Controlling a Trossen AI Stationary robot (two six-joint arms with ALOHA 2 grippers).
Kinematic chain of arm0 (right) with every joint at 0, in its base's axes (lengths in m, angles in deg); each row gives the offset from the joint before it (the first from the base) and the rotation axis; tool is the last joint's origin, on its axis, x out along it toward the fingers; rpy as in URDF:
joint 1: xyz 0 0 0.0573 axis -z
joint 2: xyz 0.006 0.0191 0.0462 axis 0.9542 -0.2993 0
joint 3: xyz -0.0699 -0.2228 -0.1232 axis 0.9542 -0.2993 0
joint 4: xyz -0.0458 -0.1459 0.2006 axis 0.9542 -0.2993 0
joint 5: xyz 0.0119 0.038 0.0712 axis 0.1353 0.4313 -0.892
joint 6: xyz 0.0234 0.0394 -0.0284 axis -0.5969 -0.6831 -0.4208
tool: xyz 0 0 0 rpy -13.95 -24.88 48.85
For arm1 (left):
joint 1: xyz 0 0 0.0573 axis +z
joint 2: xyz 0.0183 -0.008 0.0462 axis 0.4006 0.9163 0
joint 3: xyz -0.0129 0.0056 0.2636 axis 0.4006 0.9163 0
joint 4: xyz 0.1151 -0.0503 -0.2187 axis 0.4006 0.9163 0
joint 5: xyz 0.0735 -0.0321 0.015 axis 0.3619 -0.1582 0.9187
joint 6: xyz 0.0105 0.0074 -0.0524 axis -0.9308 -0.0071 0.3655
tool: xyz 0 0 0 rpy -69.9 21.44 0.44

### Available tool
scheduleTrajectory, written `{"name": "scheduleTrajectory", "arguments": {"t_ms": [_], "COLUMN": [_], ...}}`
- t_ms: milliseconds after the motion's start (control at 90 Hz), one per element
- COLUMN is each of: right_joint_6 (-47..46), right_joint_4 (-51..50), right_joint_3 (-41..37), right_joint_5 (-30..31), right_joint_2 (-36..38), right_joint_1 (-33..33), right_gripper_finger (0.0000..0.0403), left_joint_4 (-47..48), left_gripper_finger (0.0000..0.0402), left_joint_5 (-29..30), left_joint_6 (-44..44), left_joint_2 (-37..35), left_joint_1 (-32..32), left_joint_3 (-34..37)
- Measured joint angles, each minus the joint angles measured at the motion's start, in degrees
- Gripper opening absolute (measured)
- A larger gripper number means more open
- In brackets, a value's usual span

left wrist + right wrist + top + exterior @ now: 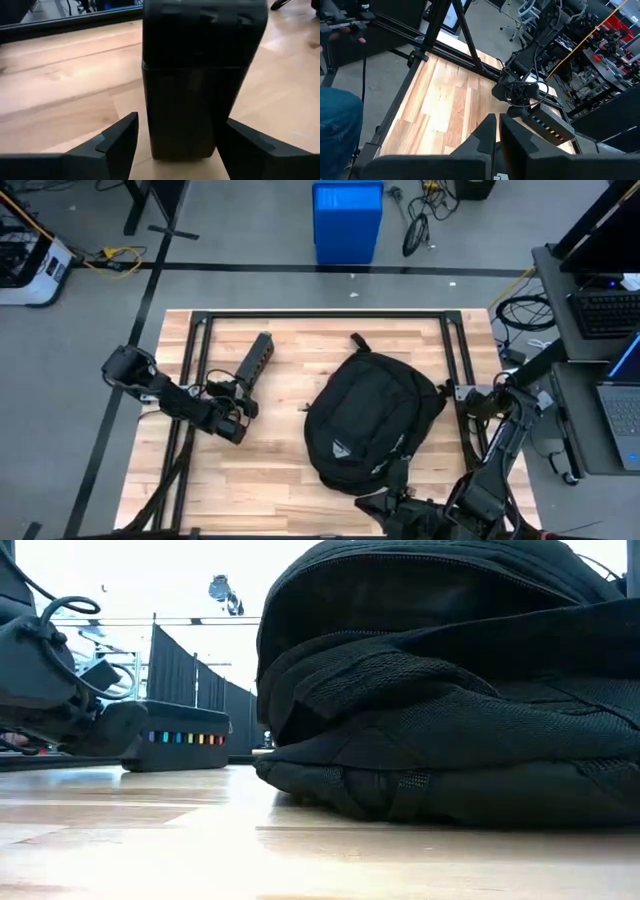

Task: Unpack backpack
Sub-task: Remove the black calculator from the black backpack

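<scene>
Left of the backpack (370, 425) you have a long black device (254, 364) lying flat on the table (290, 480). Your left gripper (243, 393) sits low at its near end, fingers (117, 142) spread wide either side. The low and right wrist views show its coloured spots. Your right gripper (498, 131), raised at the front edge of the backpack, is pinched closed on nothing.

Overhead looks straight down; low sits table-level — both share the backpack (368, 423).

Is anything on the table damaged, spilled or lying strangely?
Nothing stands out. The backpack lies flat, with no spill or damage visible. A long dark device lies beside it, between the open fingers of the left end effector.
</scene>
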State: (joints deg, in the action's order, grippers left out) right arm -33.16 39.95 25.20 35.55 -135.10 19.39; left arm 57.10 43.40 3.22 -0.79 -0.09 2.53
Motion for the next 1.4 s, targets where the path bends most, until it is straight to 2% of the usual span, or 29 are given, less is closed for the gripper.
{"name": "scheduleTrajectory", "arguments": {"t_ms": [356, 578, 822, 1144, 1400], "right_joint_6": [0.0, 0.0, 0.0, -0.1, -0.1], "right_joint_4": [0.0, 0.0, 0.0, 0.0, 0.0], "right_joint_3": [0.0, 0.0, 0.0, 0.0, 0.0], "right_joint_5": [0.0, 0.0, 0.0, -0.1, -0.3], "right_joint_2": [0.0, 0.0, 0.0, 0.0, 0.0], "right_joint_1": [0.0, 0.0, 0.0, 0.0, 0.0], "right_gripper_finger": [0.0006, 0.0006, 0.0006, 0.0006, 0.0006], "left_joint_4": [0.2, 1.2, 0.9, 1.3, 3.7], "left_gripper_finger": [0.0238, 0.0238, 0.0234, 0.0211, 0.0209], "left_joint_5": [-0.8, -7.1, -9.6, -10.4, -11.3], "left_joint_6": [-0.3, -0.3, -0.1, 5.3, 9.9], "left_joint_2": [0.0, -0.1, -0.1, -0.2, -0.3], "left_joint_1": [-1.1, -2.2, -3.5, -9.5, -14.1], "left_joint_3": [-1.2, -1.6, -1.7, -2.1, -2.2]}}
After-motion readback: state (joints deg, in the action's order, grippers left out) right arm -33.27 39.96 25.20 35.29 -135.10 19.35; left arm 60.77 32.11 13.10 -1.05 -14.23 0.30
